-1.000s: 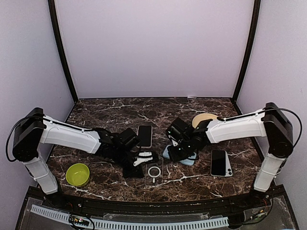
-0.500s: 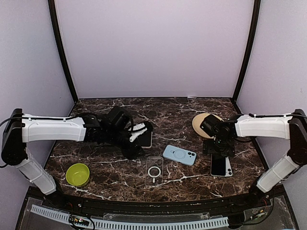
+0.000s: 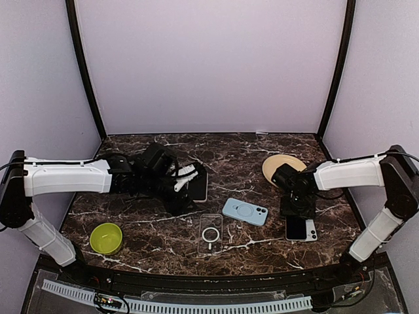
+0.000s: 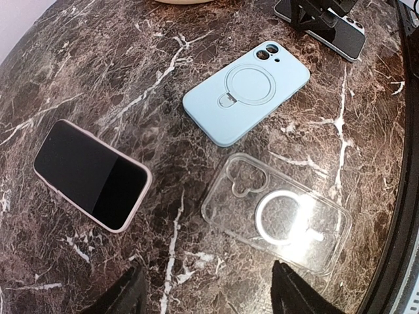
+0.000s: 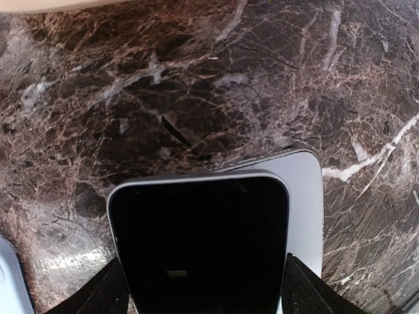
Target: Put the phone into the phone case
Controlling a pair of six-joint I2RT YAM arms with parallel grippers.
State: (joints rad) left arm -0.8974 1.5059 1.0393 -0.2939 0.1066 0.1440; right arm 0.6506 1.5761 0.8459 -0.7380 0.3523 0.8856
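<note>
A black-screened phone [image 3: 301,229] [image 5: 196,242] lies near the front right, over a pale slab [image 5: 304,196] that sticks out beside it. My right gripper [image 3: 298,208] [image 5: 200,288] straddles the phone's far end, fingers at both long edges. A second phone with a pink rim [image 3: 198,185] [image 4: 91,173] lies left of centre. My left gripper [image 3: 183,186] [image 4: 209,297] hangs open and empty beside it. A light blue case [image 3: 245,211] [image 4: 245,91] and a clear case [image 3: 211,234] [image 4: 278,212] lie in the middle, both empty.
A green bowl [image 3: 106,237] sits at the front left. Behind my right gripper, at the back right, rests a tan plate [image 3: 283,163]. Purple walls close in the dark marble table [image 3: 157,150] on three sides.
My left gripper left the clear case, moved back-left to the pink-rimmed phone and opened. My right gripper left the blue case, swung right, opened wide, then began to close round the black-screened phone.
</note>
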